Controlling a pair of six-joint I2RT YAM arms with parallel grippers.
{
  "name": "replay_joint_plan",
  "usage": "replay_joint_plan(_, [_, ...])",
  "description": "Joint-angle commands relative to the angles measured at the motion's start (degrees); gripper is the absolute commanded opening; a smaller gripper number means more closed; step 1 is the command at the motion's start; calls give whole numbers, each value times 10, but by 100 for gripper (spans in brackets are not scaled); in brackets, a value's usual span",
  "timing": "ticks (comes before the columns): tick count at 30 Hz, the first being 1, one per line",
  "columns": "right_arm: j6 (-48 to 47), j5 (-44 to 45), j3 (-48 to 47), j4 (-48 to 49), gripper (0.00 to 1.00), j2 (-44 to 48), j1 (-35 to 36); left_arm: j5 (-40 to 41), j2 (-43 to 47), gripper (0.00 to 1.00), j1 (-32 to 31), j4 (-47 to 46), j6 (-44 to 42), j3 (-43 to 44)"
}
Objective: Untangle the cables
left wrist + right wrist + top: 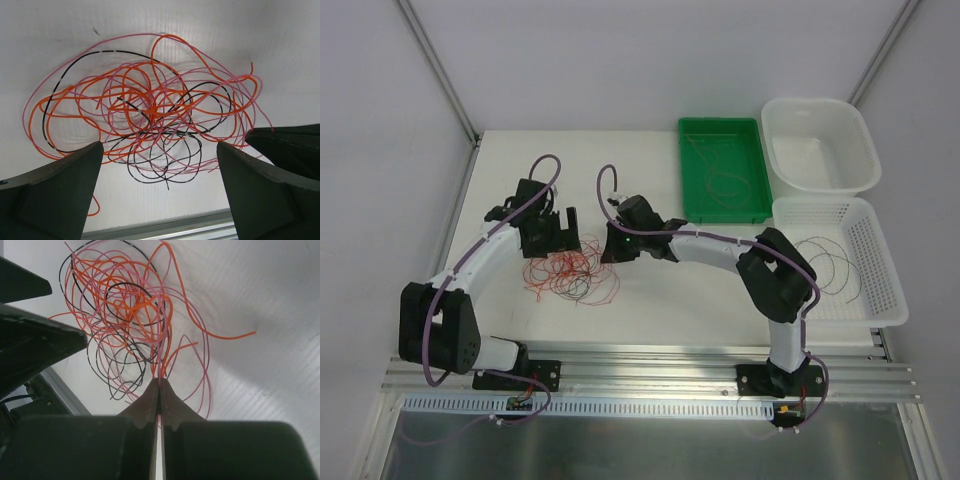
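Right wrist view put my right gripper [160,382] at bottom centre, its jaws pressed together with pink and orange strands of the cables [125,310] pinched in the seam. The rest of the loops fanned toward the upper left of that frame over the white table [260,300]. Left wrist view had my left gripper [160,147] spread wide, one finger in each lower corner, with the cables [150,110] lying mid-frame above and between them. Top external view showed the cables [570,272] left of centre, just below my left gripper [552,232] and to the lower left of my right gripper [615,245].
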State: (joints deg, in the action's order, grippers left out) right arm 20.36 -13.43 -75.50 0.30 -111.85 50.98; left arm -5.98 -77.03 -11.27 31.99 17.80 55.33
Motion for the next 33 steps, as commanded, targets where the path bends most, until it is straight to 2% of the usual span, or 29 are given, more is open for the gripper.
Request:
replay_joint_plan(1, [-28,17,-8,-30,1,75,10,-18,-21,98,-9,0,10,8])
replay_joint_plan(6, [-59,46,-34,-108,1,110,18,-7,-44,93,-11,0,12,12])
replay_joint_plan(17, [-70,54,-45,-128,1,147,29,-33,-111,85,-43,-1,26,23])
replay_joint_plan(22, [-84,66,-65,-158,1,174,30,-31,-134,60,-53,0,25,29])
replay_joint_plan(23, [-89,72,-68,-167,1,182,30,-28,-136,49,-53,1,24,29])
replay_joint_plan(27, [-125,105,-76,-218,1,232,31,13,-129,19,-52,6,16,34])
replay_joint_plan(30, [-156,165,-82,-261,1,275,26,57,-116,8,-47,19,6,43])
replay_joint_plan(31, [-171,175,-83,-272,1,286,24,95,-106,7,-42,22,0,44])
replay_joint_plan(33, [-179,210,-77,-296,1,319,14,120,-94,4,-33,27,-4,45])
